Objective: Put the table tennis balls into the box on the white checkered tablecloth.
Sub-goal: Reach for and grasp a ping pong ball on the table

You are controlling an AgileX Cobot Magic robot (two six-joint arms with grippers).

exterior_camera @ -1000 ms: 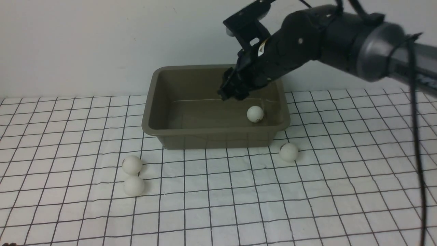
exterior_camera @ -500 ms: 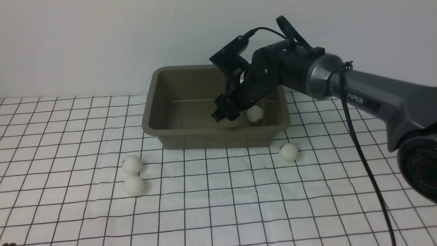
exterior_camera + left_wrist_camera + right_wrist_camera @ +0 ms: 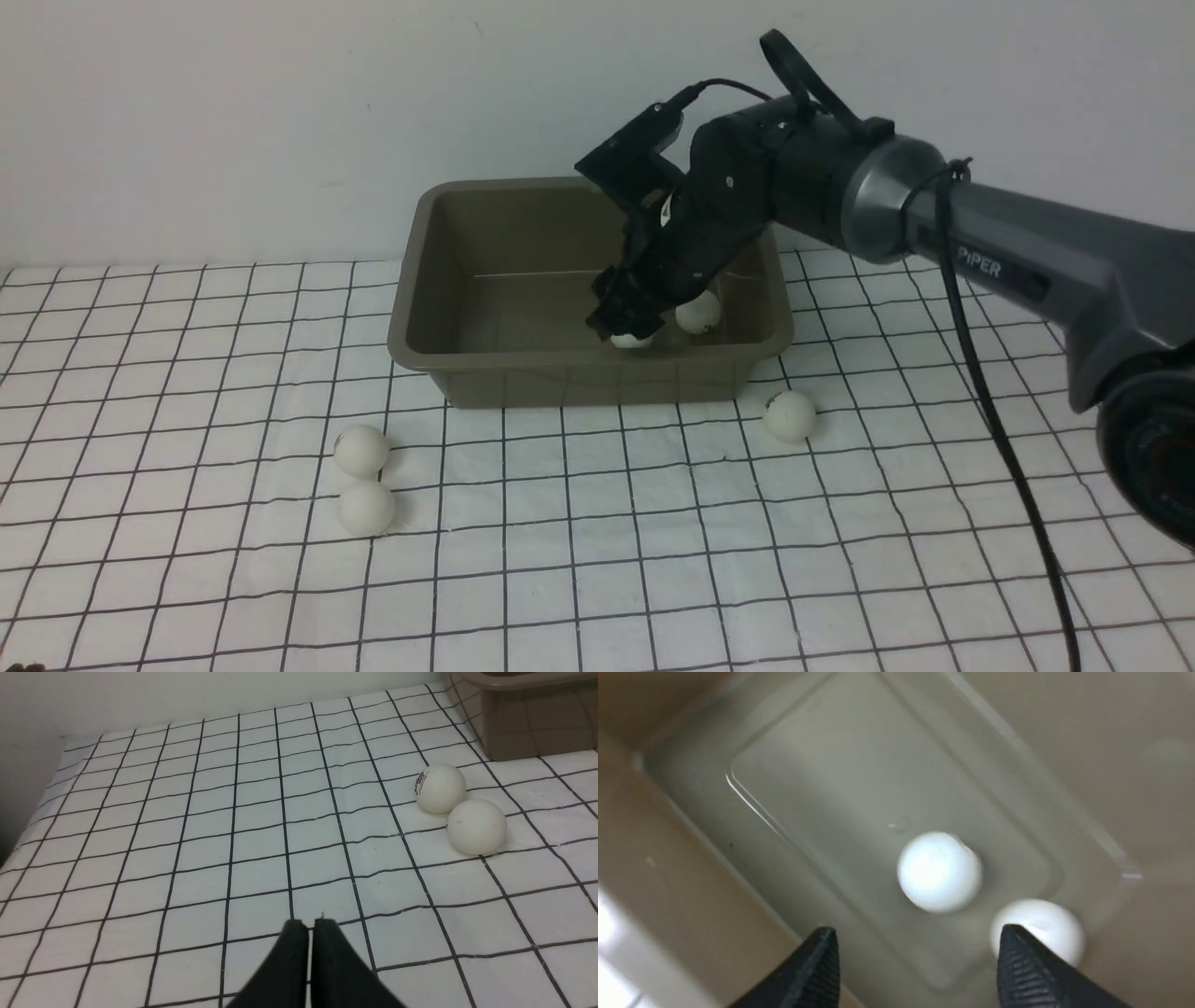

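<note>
**Table tennis balls** – five, white, round; no long axis and no facing, so any approach angle serves.
- Two in the box (image 3: 407,308): loose ball (image 3: 938,870) lies free on the floor ahead of the jaws and touches neither. Second ball (image 3: 1041,919) sits just beside it, partly behind one fingertip.
- Three on the white checkered tablecloth (image 3: 653,569): lone ball (image 3: 790,415) lies just off the box's front right corner. Upper pair ball (image 3: 361,451) and lower pair ball (image 3: 367,509) touch each other, front-left of the box and apart from it.

**Box** – open tub, long axis running left to right across the front view.

**Right gripper** (image 3: 917,938) – inside the box, well above the floor, jaws spread wide and holding nothing. Judged nearer the lone ball, which lies toward the robot and to its right, outside the near wall.

**Left gripper** (image 3: 306,926) – jaws pressed together and empty, low over the cloth. The pair lies ahead of it, toward the box, so it is judged the nearer arm for those two.
</note>
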